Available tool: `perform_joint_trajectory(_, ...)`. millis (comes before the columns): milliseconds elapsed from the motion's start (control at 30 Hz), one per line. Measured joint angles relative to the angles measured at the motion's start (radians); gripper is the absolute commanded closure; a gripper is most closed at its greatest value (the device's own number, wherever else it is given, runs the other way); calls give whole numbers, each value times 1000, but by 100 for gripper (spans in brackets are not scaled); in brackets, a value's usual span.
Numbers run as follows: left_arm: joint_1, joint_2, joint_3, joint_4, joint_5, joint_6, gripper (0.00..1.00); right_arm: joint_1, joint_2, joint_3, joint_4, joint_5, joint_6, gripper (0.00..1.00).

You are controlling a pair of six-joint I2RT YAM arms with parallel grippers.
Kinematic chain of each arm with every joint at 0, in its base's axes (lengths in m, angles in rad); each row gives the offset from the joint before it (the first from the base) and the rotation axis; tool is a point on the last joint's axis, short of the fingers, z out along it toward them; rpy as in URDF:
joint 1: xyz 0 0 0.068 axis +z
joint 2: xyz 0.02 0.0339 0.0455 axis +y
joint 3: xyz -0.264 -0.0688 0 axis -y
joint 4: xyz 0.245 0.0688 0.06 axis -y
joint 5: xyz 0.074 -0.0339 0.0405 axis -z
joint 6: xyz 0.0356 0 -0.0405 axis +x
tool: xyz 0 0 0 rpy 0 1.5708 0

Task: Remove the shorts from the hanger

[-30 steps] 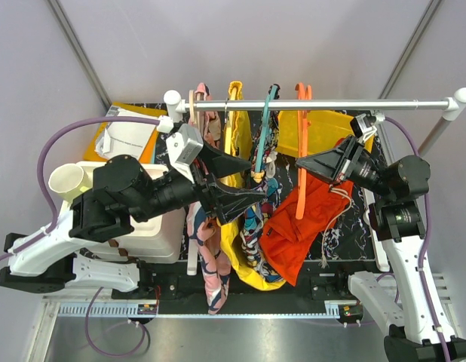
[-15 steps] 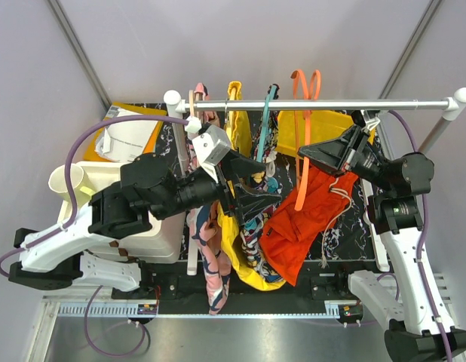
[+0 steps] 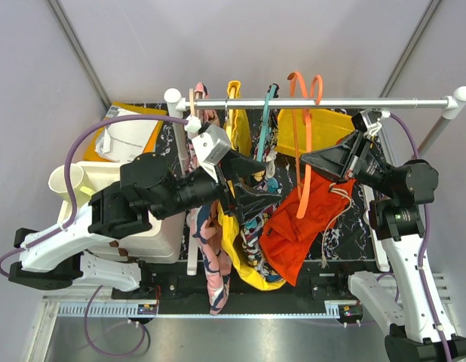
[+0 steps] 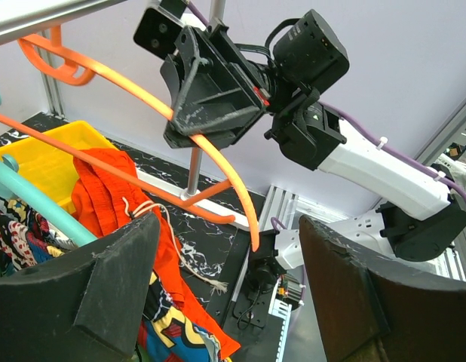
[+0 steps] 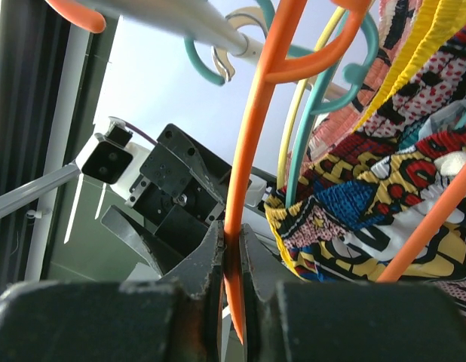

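From above, your right pincer (image 3: 306, 160) is pinched on one arm of the orange hanger (image 3: 301, 197), just below the rail (image 3: 384, 102). The orange-red shorts (image 3: 289, 230) are off that hanger and lie on the table, beside the patterned garment (image 3: 252, 226). Your left pincer (image 3: 255, 182) stands spread among the hanging clothes, left of the shorts.

In the left wrist view, your spread fingers (image 4: 82, 286) hold nothing. Past them the right pincer (image 4: 179, 134) clamps the hanger (image 4: 225, 162), and the shorts (image 4: 105, 188) lie on the table at lower left, their pale drawstring (image 4: 189, 253) loose.

In the right wrist view, the two fingers (image 5: 210, 256) squeeze the hanger's (image 5: 248, 143) thin orange bar. A teal hanger (image 5: 302, 158) hangs just beside it.
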Motion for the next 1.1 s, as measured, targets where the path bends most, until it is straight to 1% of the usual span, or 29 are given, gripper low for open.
perform_joint_trajectory(233, 0, 0, 0, 0, 0, -2, 21, 1, -37, -44, -13, -14, -30, 100)
perform_joint_trajectory(467, 0, -2, 0, 1, -27, -10, 21, 13, -29, -48, -74, -25, -100, 100)
perform_joint_trajectory(700, 0, -22, 0, 23, -46, -10, 21, 84, 20, -51, -87, -13, -160, 100)
perform_joint_trajectory(933, 0, -27, 0, 26, -50, -9, 20, 170, 31, -51, -112, 51, -220, 100)
perform_joint_trajectory(967, 0, -27, 0, 26, -50, -9, 20, 179, 30, -51, -117, 61, -228, 99)
perform_joint_trajectory(1033, 0, -27, 0, 26, -50, -9, 20, 200, 29, -51, -128, 85, -241, 93)
perform_joint_trajectory(1067, 0, -27, 0, 26, -50, -9, 20, 210, 29, -51, -130, 90, -247, 81)
perform_joint_trajectory(1100, 0, -27, 0, 26, -50, -9, 20, 217, 28, -51, -134, 98, -253, 75)
